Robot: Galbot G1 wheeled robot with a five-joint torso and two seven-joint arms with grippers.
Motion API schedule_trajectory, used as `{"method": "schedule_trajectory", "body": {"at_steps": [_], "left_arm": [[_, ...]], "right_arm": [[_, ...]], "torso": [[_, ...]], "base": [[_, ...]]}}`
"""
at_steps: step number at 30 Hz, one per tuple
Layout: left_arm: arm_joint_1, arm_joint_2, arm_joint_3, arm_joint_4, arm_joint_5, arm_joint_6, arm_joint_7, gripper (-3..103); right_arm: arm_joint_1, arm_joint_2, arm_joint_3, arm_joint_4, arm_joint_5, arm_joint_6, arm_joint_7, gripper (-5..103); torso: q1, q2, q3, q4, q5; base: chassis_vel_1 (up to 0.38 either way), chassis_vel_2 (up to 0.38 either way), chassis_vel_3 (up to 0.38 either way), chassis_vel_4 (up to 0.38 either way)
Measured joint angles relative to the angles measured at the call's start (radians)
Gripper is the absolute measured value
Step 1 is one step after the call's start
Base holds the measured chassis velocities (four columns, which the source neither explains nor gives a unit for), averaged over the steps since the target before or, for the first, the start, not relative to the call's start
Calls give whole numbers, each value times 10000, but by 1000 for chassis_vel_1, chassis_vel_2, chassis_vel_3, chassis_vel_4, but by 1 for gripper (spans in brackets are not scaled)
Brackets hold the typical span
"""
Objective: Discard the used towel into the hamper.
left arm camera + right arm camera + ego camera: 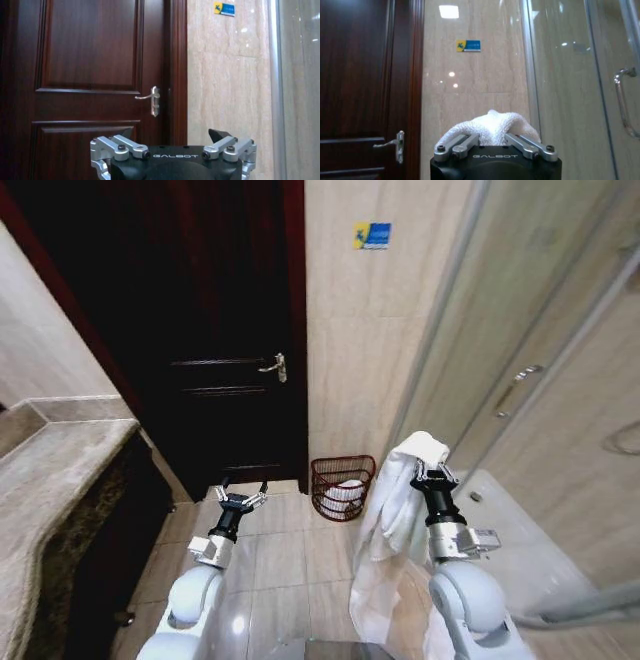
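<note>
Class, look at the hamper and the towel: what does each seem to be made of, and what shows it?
Hamper: probably coated metal wire or thin cane; dark reddish-brown openwork of thin bars. Towel: white looped terry cloth, soft and drooping, held in the right gripper.

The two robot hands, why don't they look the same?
The right gripper has its fingers shut on a white towel that hangs down from it; the left gripper has its fingers spread open and holds nothing. The right gripper is a little right of the hamper, the left gripper well to its left. Both are silver and black and point forward.
</note>
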Motion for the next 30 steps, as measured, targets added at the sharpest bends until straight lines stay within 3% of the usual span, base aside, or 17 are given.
{"method": "schedule_trajectory", "body": {"at_steps": [6,13,16,17,21,22,26,27,30], "left_arm": [[20,-4,-30,-16,27,27,0,100],[297,-229,-182,-128,96,143,-55,100],[466,-471,-272,-174,267,175,-178,100],[466,-471,-272,-174,267,175,-178,100],[1007,-793,-604,-453,103,106,-396,100],[1007,-793,-604,-453,103,106,-396,100],[1139,-1251,-814,-413,85,-112,-966,100],[1139,-1251,-814,-413,85,-112,-966,100],[1494,-1268,-821,-532,125,-200,-1164,100]], "right_arm": [[264,-200,76,-38,334,-98,178,8],[1237,-1270,207,-9,1707,-784,576,8],[2238,-2359,285,-24,3125,-1177,955,8],[2238,-2359,285,-24,3125,-1177,955,8],[4129,-4106,128,-477,5111,-1469,1599,8],[4129,-4106,128,-477,5111,-1469,1599,8],[6670,-5696,-170,-1161,7415,-1896,2126,8],[6670,-5696,-170,-1161,7415,-1896,2126,8],[8760,-6764,-280,-1924,8852,-2270,1993,8]], "torso": [[4,-1,1,-3,1],[-6,1,-2,-3,3],[-5,1,-2,-4,3],[-5,1,-2,-4,3],[-1,0,0,-2,6],[-1,0,0,-2,6],[-1,0,1,-1,3],[-1,0,1,-1,3],[-1,0,0,0,-4]], "base": [[-45,45,39,-60],[0,0,0,0],[0,0,0,0],[0,0,0,0],[0,0,0,0],[0,0,0,0],[0,0,0,0],[0,0,0,0],[0,0,0,0]]}}
